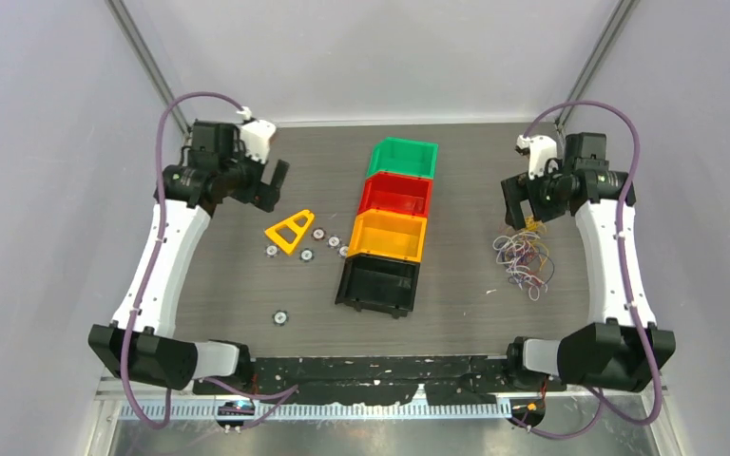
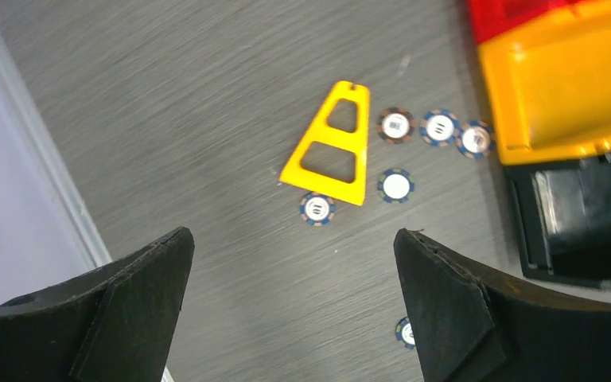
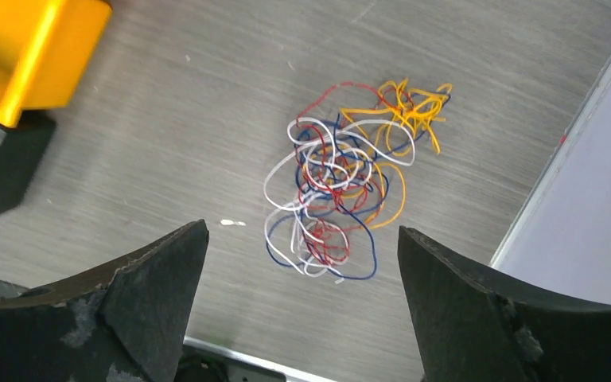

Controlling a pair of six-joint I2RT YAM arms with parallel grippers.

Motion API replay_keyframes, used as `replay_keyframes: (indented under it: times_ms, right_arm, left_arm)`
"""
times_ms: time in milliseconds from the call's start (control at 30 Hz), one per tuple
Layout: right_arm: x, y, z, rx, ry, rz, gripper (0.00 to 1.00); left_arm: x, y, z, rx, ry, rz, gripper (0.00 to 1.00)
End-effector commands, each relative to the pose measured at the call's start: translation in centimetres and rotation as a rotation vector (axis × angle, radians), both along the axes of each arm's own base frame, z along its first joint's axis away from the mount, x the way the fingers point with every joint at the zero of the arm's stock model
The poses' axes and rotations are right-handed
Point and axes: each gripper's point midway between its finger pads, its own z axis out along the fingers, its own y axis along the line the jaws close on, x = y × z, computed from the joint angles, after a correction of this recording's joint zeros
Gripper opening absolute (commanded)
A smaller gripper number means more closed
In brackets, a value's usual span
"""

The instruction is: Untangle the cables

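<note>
The cables (image 1: 523,256) lie in one hand-sized tangle of white, blue, red and yellow-orange loops on the table at the right. In the right wrist view the tangle (image 3: 342,183) lies flat ahead of my fingers, with an orange bunch at its far end. My right gripper (image 1: 525,204) hovers just behind the tangle, open and empty (image 3: 302,239). My left gripper (image 1: 274,182) is at the far left of the table, open and empty (image 2: 294,243), far from the cables.
A row of bins runs down the middle: green (image 1: 404,158), red (image 1: 396,194), orange (image 1: 389,235), black (image 1: 378,282). A yellow triangular frame (image 1: 290,230) and several poker chips (image 1: 306,255) lie left of the bins. The table's right edge rail (image 3: 565,151) runs close to the tangle.
</note>
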Motion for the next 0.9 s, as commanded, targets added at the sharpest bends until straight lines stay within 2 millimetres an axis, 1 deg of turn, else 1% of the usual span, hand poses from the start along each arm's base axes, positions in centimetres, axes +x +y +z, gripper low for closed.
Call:
replay_keyframes:
  times_ms: [0,33,67,100,167,233,333,433,467,500,533,567,600,633,667,700,733,767,800,833,867]
  right_arm:
    - [-1.3,-2.2,-1.9,-0.124,0.15,0.064,0.95]
    - [-1.4,-2.7,-2.8,-0.146,0.18,0.072,0.95]
    - [-1.6,-3.6,-3.3,-0.191,0.203,0.057,0.95]
    - [-1.8,-4.6,-4.4,-0.24,0.249,0.051,0.95]
    - [-1.9,-5.9,-6.2,-0.295,0.308,0.042,0.95]
    - [-1.7,-6.7,-7.8,-0.323,0.356,0.031,0.95]
    - [-0.9,-6.9,-10.3,-0.319,0.396,0.033,0.95]
    - [0.3,-7.2,-12.6,-0.315,0.421,0.034,0.95]
    - [0.6,-7.2,-13.8,-0.31,0.44,0.04,0.95]
    - [1.1,-7.1,-14.4,-0.303,0.432,0.043,0.95]
    - [1.1,-7.0,-15.5,-0.292,0.455,0.042,0.95]
    - [1.7,-6.9,-15.9,-0.282,0.438,0.039,0.96]
    - [1.9,-6.8,-16.8,-0.269,0.454,0.034,0.97]
    - [2.3,-6.7,-17.3,-0.261,0.447,0.03,0.99]
    - [2.5,-6.1,-18.1,-0.22,0.456,0.041,0.99]
    - [2.7,-5.8,-18.9,-0.204,0.471,0.045,0.92]
    - [2.9,-5.4,-19.1,-0.182,0.471,0.052,0.88]
    - [3.0,-5.3,-19.6,-0.171,0.482,0.056,0.77]
    - [3.2,-5.1,-19.7,-0.157,0.477,0.063,0.69]
    - [3.2,-4.9,-19.8,-0.147,0.48,0.07,0.48]
    - [3.4,-4.4,-19.3,-0.12,0.474,0.089,0.37]
  left_arm:
    - [-2.2,-4.9,0.3,0.035,-0.009,-0.298,0.99]
    - [-2.8,-5.7,0.0,0.036,0.011,-0.354,0.99]
    - [-3.2,-6.3,-0.1,0.033,0.024,-0.391,0.99]
    - [-3.5,-6.8,-0.3,0.021,0.032,-0.415,0.99]
    - [-3.7,-7.7,-0.4,-0.01,0.038,-0.448,0.99]
    - [-4.0,-8.7,-0.5,-0.047,0.046,-0.486,0.99]
    - [-4.3,-10.2,-0.5,-0.073,0.047,-0.546,0.99]
    - [-4.0,-11.4,-0.6,-0.067,0.026,-0.581,0.99]
    - [-3.9,-11.9,-0.6,-0.069,0.021,-0.593,0.99]
    - [-3.7,-12.5,-0.6,-0.072,0.014,-0.603,0.99]
    - [-3.5,-13.2,-0.6,-0.075,0.005,-0.615,0.99]
    - [-3.4,-13.8,-0.4,-0.078,-0.005,-0.628,0.99]
    - [-3.2,-14.6,-0.3,-0.08,-0.015,-0.644,0.99]
    - [-3.1,-15.3,-0.2,-0.082,-0.028,-0.662,0.99]
    - [-2.7,-16.1,0.1,-0.088,-0.052,-0.677,0.99]
    - [-2.5,-16.9,0.3,-0.093,-0.07,-0.693,0.99]
    - [-2.0,-17.7,0.4,-0.1,-0.088,-0.704,0.99]
    - [-1.8,-18.6,0.7,-0.113,-0.104,-0.713,0.99]
    - [-1.4,-19.7,0.8,-0.13,-0.113,-0.726,0.99]
    - [-1.2,-20.7,1.2,-0.151,-0.126,-0.746,0.99]
    - [-1.2,-22.0,1.6,-0.179,-0.138,-0.78,0.99]
